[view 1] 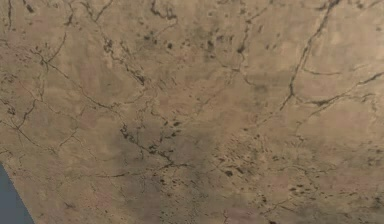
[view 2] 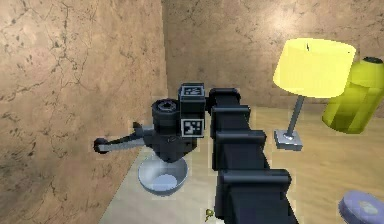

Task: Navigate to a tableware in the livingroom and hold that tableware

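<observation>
A pale bowl (view 2: 163, 180) stands on a light wooden tabletop (view 2: 320, 170) near the corner of two brown marbled walls. The dark arm (view 2: 240, 150) rises from the arm side view's bottom edge and ends in two white marked squares. Left of them is the gripper (view 2: 103, 145), with its dark body just above the bowl and its thin fingers (view 2: 120, 141) pointing to the view's left. I cannot tell whether the gripper touches the bowl or holds anything.
A yellow-shaded lamp (view 2: 313, 68) on a grey base stands on the table right of the arm. A yellow-green vase-like thing (view 2: 358, 98) is beside it. A grey-blue round dish (view 2: 365, 207) lies at the bottom right. A brown marbled wall (view 1: 190, 100) faces the forward view.
</observation>
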